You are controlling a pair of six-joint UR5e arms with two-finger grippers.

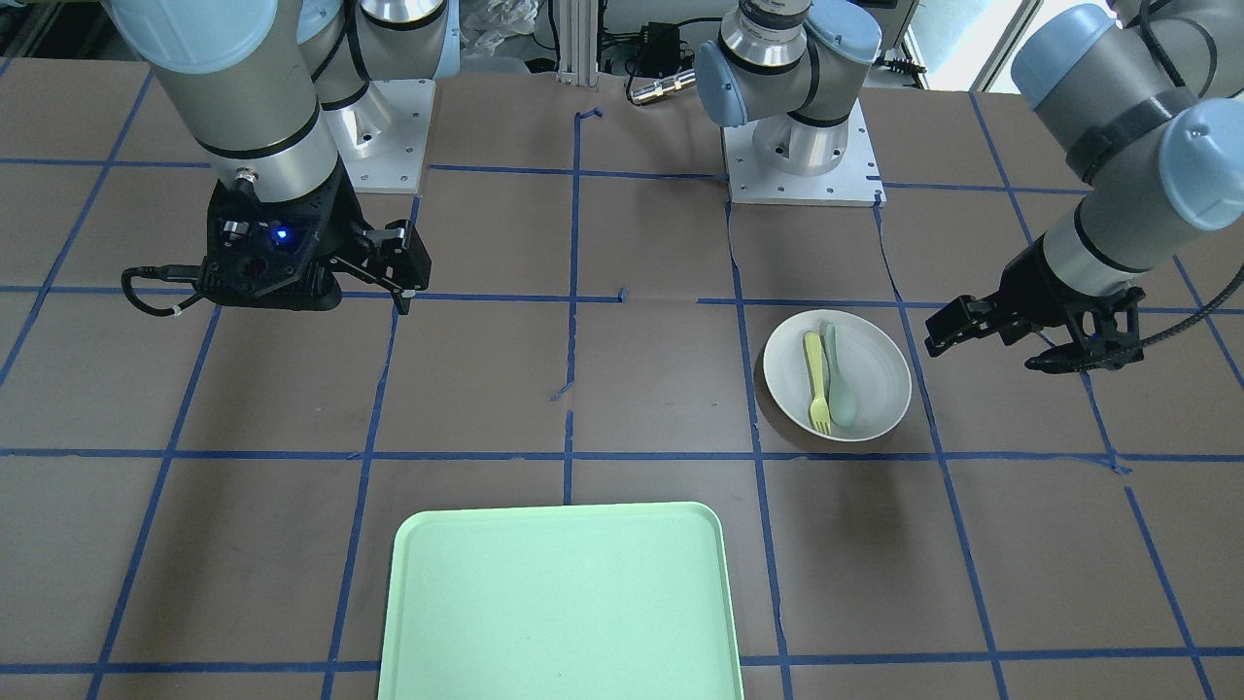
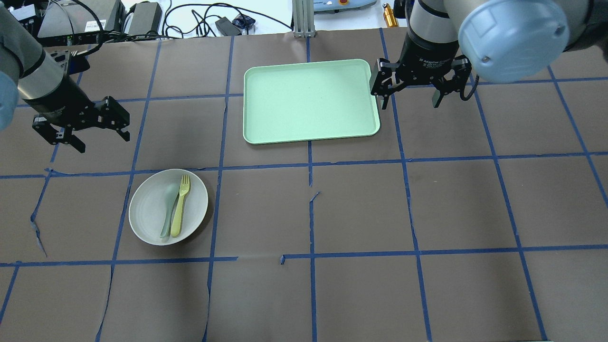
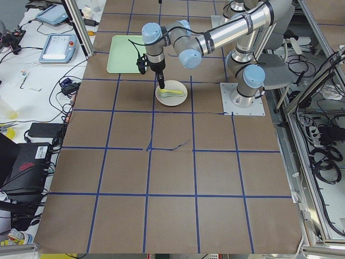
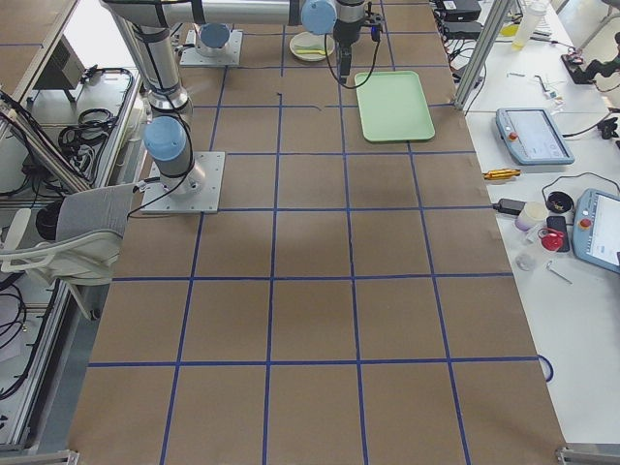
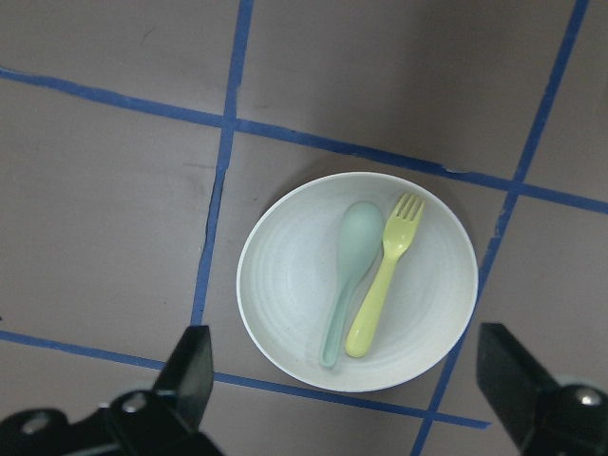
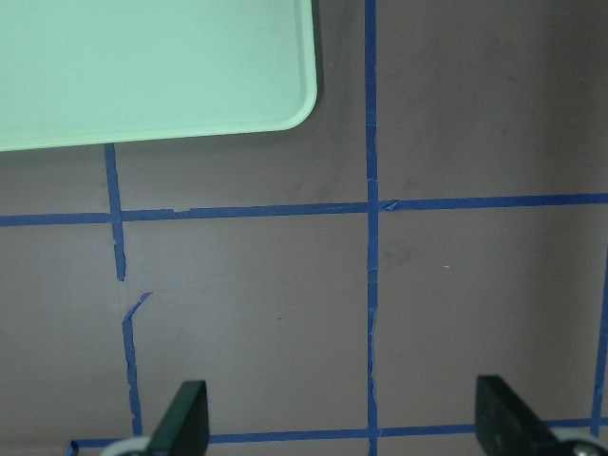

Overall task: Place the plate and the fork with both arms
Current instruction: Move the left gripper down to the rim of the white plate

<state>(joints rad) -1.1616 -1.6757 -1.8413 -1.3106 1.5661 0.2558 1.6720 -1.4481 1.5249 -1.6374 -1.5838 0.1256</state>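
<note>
**Surface.** The table point(image 2: 361, 213) is covered in matte brown paper, torn in places and marked into squares with blue tape.

**Tray.** A pale green rectangular tray point(image 2: 308, 99) with rounded corners and a low raised rim is noted. Its surface is smooth and dull.

**Plate.** The plate point(image 2: 147, 209) is round, shallow and off-white, with faint concentric rings visible in the left wrist view. It rests flat on the table, well apart from the tray, on the tray's robot-left side and nearer the robot's base.

**Fork.** The fork point(image 2: 180, 205) is slim, pale yellow plastic with short tines. It lies flat inside the plate. Its long axis runs roughly away from the robot and leans slightly toward the tray, the tines at the end nearer the tray. A pale grey-green spoon point(image 2: 167, 209) with an oval bowl lies beside it, nearly parallel, on the side away from the tray.

**Grippers.** The left gripper point(image 2: 104, 144) is held above the table, farther from the tray than the plate, jaws spread wide and nothing gripped. The right gripper point(image 2: 410, 104) is held nearer the robot's base than the tray, off its robot-right corner, jaws likewise wide apart and empty.
</note>
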